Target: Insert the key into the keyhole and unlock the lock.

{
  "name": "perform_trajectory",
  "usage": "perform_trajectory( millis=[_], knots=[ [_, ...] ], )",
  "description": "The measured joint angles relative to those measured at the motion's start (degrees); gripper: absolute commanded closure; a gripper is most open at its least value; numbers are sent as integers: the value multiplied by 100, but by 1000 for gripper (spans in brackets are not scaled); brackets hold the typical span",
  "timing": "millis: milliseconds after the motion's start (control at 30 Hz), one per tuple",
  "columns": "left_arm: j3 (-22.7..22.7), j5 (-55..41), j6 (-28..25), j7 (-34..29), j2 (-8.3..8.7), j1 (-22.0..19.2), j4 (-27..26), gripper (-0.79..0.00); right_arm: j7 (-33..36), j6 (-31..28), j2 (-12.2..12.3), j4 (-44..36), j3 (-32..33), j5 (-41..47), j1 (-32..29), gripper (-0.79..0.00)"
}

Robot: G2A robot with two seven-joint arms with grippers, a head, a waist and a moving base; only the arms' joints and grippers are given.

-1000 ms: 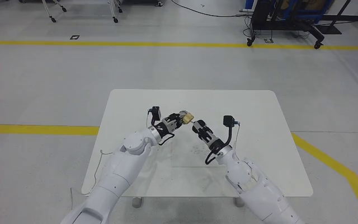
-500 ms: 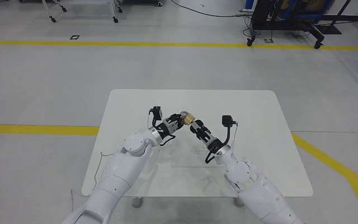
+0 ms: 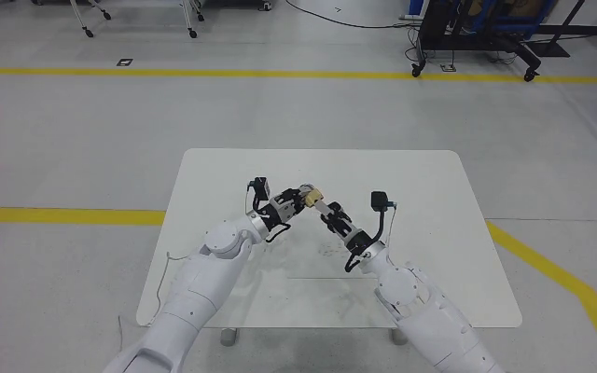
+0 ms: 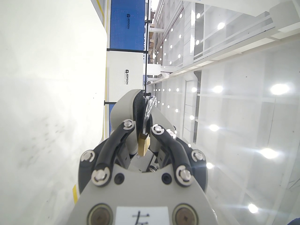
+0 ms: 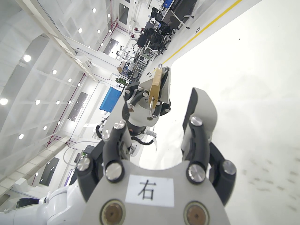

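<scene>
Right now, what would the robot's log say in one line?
left gripper: shut on lock | right gripper: open, facing lock | key: seems stuck in lock's end

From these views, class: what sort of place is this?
Probably an industrial robotics lab or factory hall: yellow floor lines, wheeled equipment racks beyond the white table, and a high ceiling with rows of lights.
</scene>
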Motion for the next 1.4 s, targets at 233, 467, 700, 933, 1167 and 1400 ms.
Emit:
perform_trajectory(
  millis=[233,467,700,933,1167,1400],
  knots=[
    [24,65,-89,-18,-16,5,-37,0,29,-30,-8,-40,10,73,-31,-785],
    [-72,-432,-185,-376,-44,13,43,0,789,-310,-27,-116,287,1822,-220,-394],
    [-158,-831,-215,-770,-61,-32,205,0,1485,-371,-28,-41,429,2703,-278,-329],
    [-134,-743,-228,-818,-71,-71,241,0,1824,-259,-44,-32,503,3145,-244,-305],
    [-127,-630,-255,-864,-69,-69,215,0,2071,-214,-83,102,552,3730,-180,-259],
    [-113,-589,-265,-912,-78,-83,224,0,2278,-95,-116,319,574,4116,-108,-188]
  ],
)
